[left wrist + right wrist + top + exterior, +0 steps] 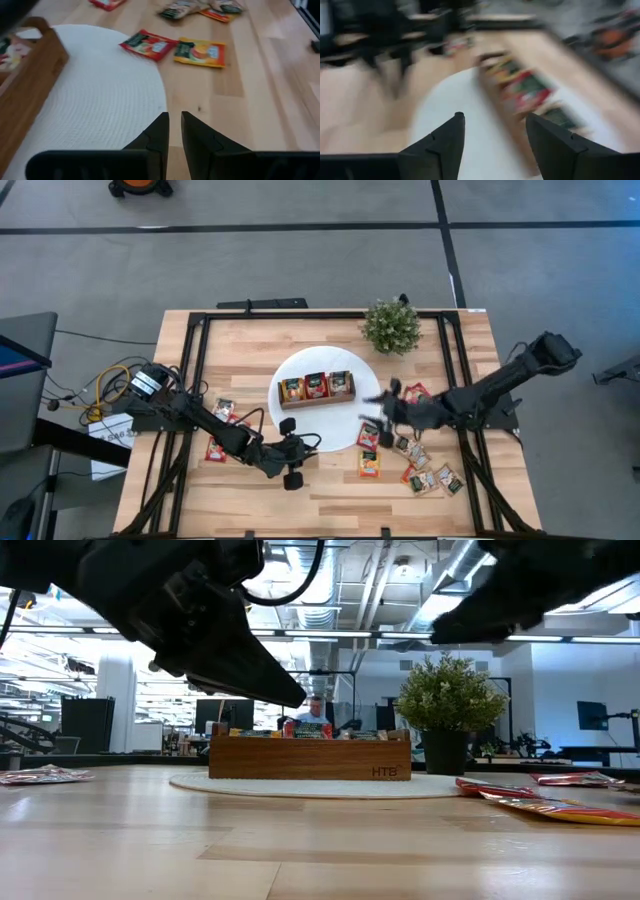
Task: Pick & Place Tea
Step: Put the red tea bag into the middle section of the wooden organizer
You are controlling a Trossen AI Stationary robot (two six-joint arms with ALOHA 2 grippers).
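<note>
Right claw point(492, 140) spread empty above white disc point(450, 115), near tea box point(316, 390)

Motion is smearing my right wrist view: the wooden box point(530, 95) and its sachets are showing only as streaks, their printing staying unreadable

the bench point(330, 490) is pale wood with a fine grain. the disc point(100, 100) is white with a woven weave. the box point(310, 757) is mid-brown wood. the sachets point(425, 470) are red, yellow-orange and beige with dark print. the plant point(392, 326) is green in a dark pot. both arms are black.
</note>
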